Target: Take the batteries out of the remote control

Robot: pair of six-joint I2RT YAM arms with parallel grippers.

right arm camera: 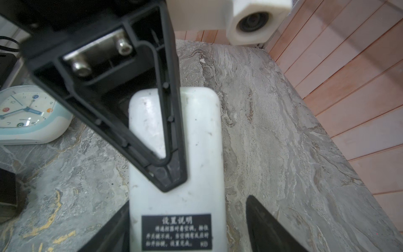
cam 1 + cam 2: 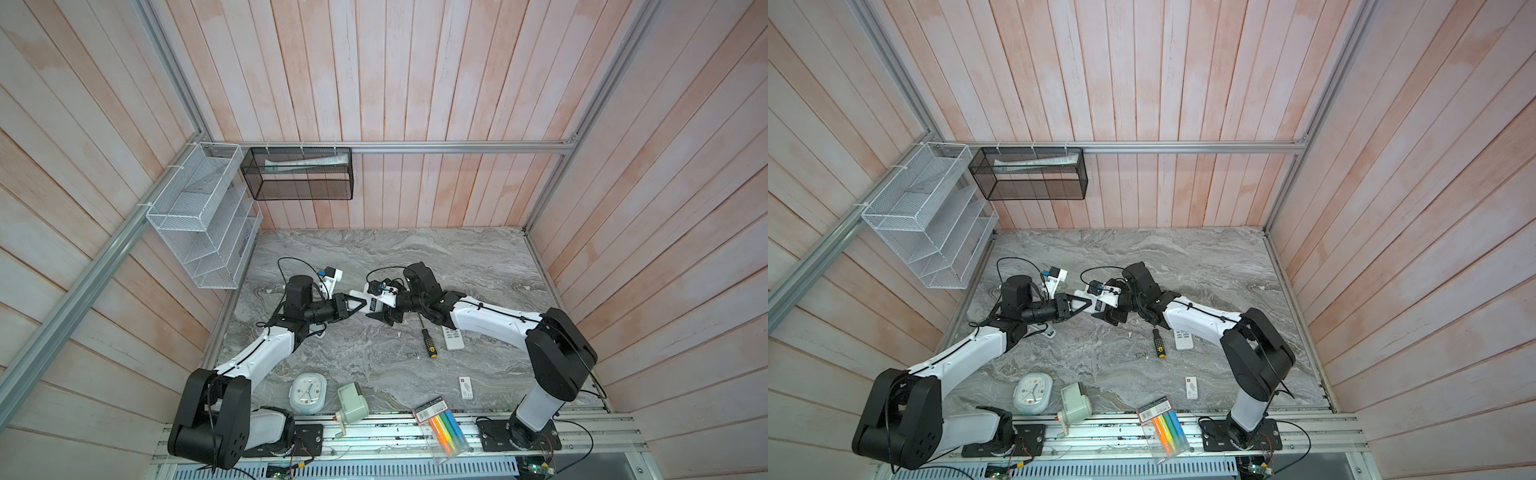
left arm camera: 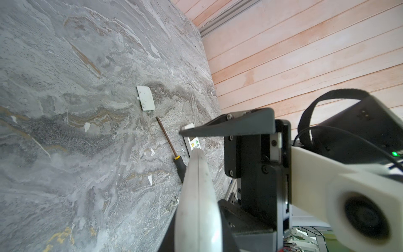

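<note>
Remote control: a white remote control (image 2: pixel 372 305) is held up off the marble table (image 2: pixel 457 270), about mid-table, bridging the two arms. Its back is turned upward, with a black label in white print at the right arm's end.
Left claw: the left gripper (image 2: pixel 361 307) is clenched on the remote, with one black finger (image 1: pixel 173 131) laid flat along its back (its mate is hidden beneath).
Right claw: the right gripper (image 1: pixel 187 203) is released and straddles the label end. One finger sits close against the remote's edge, and the other stands clear of it with marble showing in the gap.
Batteries: I can't make out any from where I stand, and I cannot tell whether they sit inside the remote.
Loose plate: a small white plate with a tab (image 3: pixel 145 98) lies flat on the table, just past the screwdriver's tip.
Screwdriver: the black-handled, yellow-capped screwdriver (image 2: pixel 428 343) lies on the marble under the right forearm.
Second remote: a smaller remote (image 2: pixel 453 337) lies just beside the screwdriver, buttons up.
Front edge: a pale blue clock (image 2: pixel 308 392) sits beside a green box with a crank (image 2: pixel 352 402). A packet of highlighter pens (image 2: pixel 442 428) lies half over the rail, and a small white card (image 2: pixel 466 387) lies near it.
</note>
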